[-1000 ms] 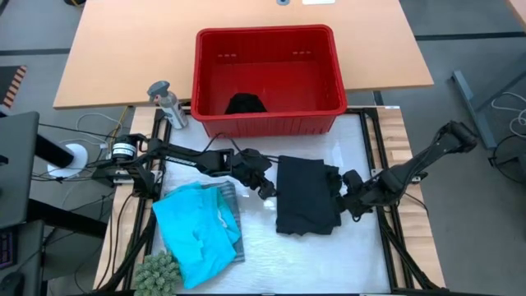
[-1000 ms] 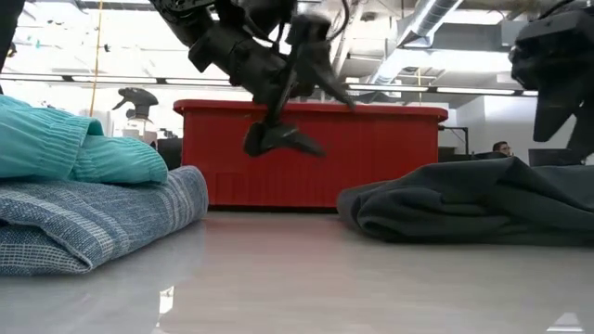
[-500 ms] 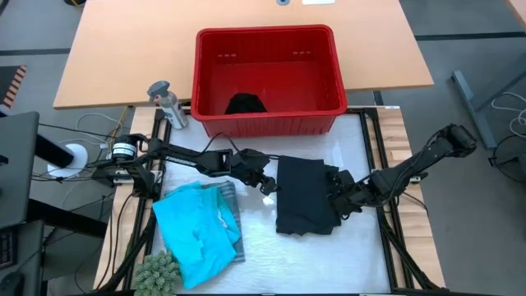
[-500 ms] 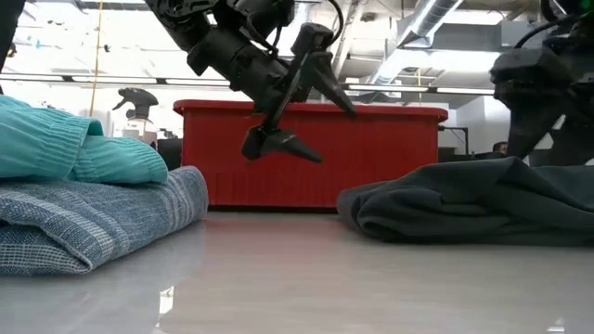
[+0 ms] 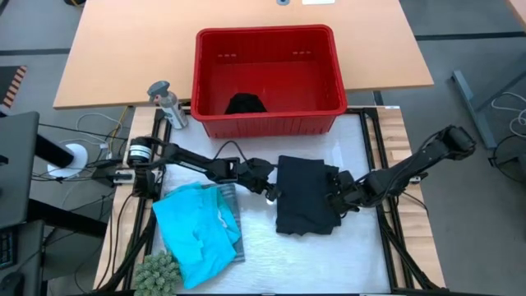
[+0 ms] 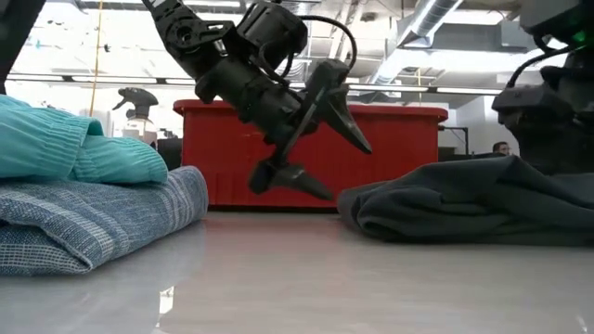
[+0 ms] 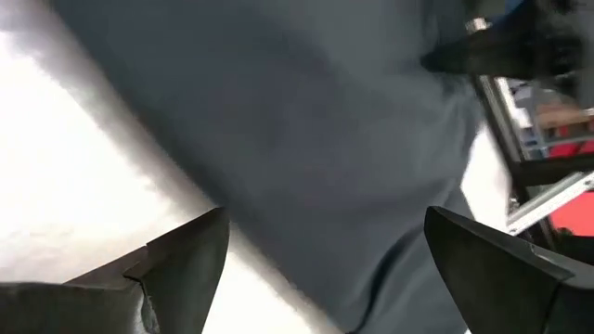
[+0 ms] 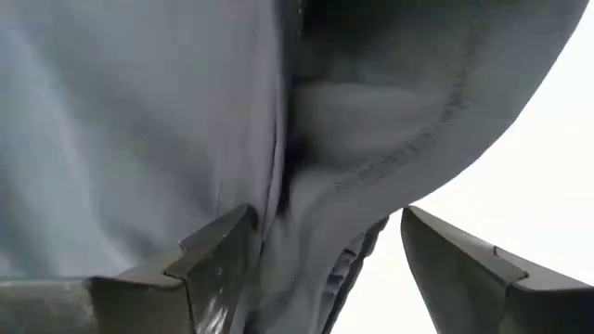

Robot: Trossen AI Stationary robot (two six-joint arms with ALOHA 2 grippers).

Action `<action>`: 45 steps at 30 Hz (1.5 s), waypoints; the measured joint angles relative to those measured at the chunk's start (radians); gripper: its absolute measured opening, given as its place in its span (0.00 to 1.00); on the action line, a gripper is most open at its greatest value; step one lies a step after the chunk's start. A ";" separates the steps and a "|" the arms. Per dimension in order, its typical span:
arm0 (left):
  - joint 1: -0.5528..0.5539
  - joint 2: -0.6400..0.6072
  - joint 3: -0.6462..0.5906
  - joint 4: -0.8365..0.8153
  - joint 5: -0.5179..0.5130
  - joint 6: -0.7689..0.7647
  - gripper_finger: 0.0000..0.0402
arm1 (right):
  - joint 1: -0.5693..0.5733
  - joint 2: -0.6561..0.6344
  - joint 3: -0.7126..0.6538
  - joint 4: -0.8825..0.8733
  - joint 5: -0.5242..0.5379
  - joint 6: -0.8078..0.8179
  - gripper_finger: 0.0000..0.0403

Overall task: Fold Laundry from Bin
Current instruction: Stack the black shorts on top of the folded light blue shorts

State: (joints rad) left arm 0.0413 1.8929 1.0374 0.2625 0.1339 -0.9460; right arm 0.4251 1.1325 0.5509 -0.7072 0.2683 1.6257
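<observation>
Here the step in hand looks like folding the black garment (image 5: 306,196) laid flat on the table (image 5: 362,255). The left gripper (image 6: 316,130) hovers just off one edge of it with its fingers spread and nothing between them; the right gripper (image 5: 335,197) sits low at the opposite edge, released too, cloth just ahead of its fingers (image 8: 218,255). Next, I judge, each must close on its own edge and lift together, so the fold lands even. Beyond both grippers stands the red bin (image 5: 267,119), holding one dark garment (image 5: 245,104) on its floor. On the left gripper's far side from the black garment lies the turquoise garment (image 5: 191,230) atop the blue-grey striped one (image 6: 102,223).
</observation>
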 joint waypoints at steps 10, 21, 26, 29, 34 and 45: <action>-0.011 0.019 0.000 0.085 -0.011 0.008 0.87 | -0.009 0.133 -0.001 0.069 -0.004 -0.011 0.75; 0.023 0.102 0.000 0.136 0.180 -0.099 0.87 | -0.007 0.187 0.002 0.120 -0.022 -0.015 0.75; 0.051 -0.015 0.002 -0.067 0.159 -0.039 0.87 | -0.009 0.188 0.001 0.120 -0.025 -0.026 0.75; 0.049 -0.065 -0.001 -0.276 0.046 -0.011 0.87 | -0.009 0.188 0.001 0.120 -0.026 -0.026 0.75; 0.029 -0.034 0.003 -0.138 0.042 -0.079 0.87 | -0.009 0.188 0.001 0.120 -0.026 -0.027 0.75; 0.012 0.114 0.002 0.087 0.079 -0.225 0.87 | -0.009 0.189 0.000 0.122 -0.021 -0.022 0.75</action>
State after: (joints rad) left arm 0.0528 2.0067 1.0397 0.3492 0.2132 -1.1715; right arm 0.4160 1.3212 0.5510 -0.5848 0.2473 1.6040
